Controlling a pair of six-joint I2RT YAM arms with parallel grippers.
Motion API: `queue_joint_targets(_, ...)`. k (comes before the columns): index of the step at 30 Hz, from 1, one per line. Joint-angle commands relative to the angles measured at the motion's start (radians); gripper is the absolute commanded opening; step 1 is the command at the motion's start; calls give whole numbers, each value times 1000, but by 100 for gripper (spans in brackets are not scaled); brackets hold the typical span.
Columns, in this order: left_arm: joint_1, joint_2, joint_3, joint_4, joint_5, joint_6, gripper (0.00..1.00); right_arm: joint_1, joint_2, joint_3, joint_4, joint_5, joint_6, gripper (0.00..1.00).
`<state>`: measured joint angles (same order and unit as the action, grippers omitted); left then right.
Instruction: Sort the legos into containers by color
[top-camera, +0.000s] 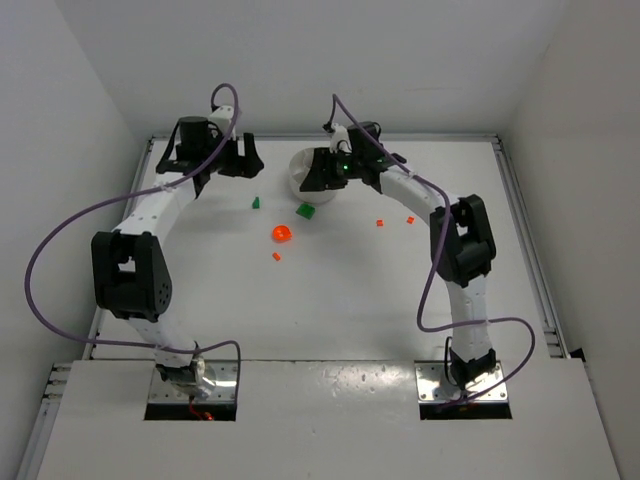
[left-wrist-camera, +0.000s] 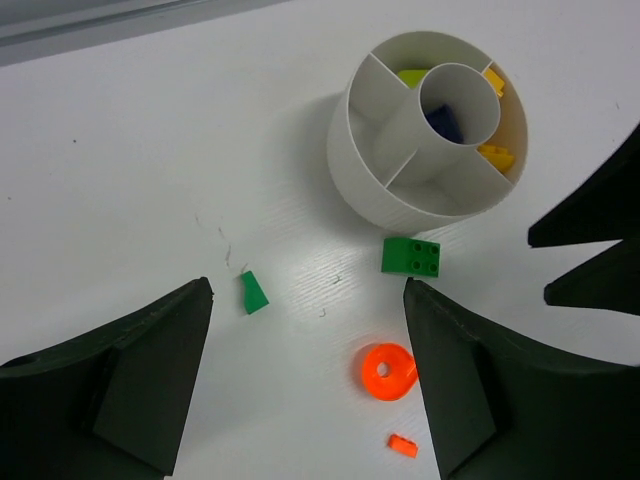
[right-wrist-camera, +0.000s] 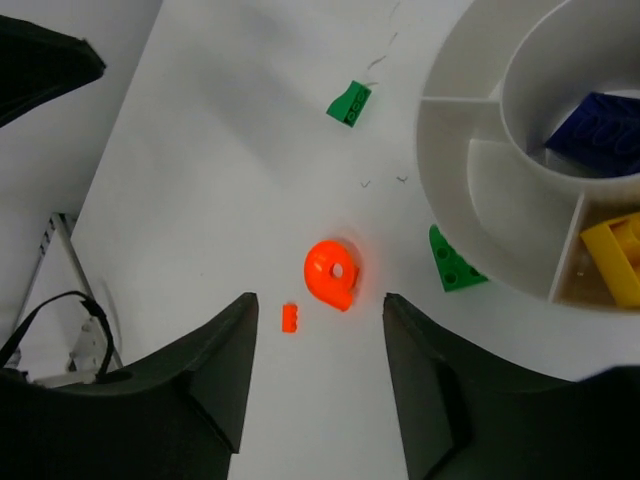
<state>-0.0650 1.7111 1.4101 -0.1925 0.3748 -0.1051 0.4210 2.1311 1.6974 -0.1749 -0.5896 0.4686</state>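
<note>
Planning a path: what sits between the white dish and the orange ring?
A green brick, near the dish, apart from the ring; left wrist view shows it.

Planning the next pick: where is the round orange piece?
Top view: the round orange piece lies at table centre, between the green brick by the dish and a tiny orange bit.

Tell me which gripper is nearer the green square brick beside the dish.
Right. The right gripper hovers close by the green brick, at the edge of the dish. The left gripper is farther off, beyond the small green wedge.
</note>
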Motion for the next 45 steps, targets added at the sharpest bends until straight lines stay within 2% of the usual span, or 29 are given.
queue_joint_targets(1,24,-57,-11,31,27,-21,83,15,24,88,51,57,16,56)
queue_joint_targets(4,33,-67,-20,31,36,-21,84,24,33,88,92,117,16,68)
queue_joint_targets(8,33,-67,-39,41,36,-31,84,33,43,99,112,189,25,71)
queue_joint_targets(23,42,-76,-49,59,36,-50,84,82,98,131,110,303,4,71)
queue_joint_targets(31,42,-76,-49,68,46,-50,84,110,89,120,92,418,-71,71)
queue_joint_targets(45,42,-67,-49,68,55,-59,84,110,89,140,34,582,-81,72)
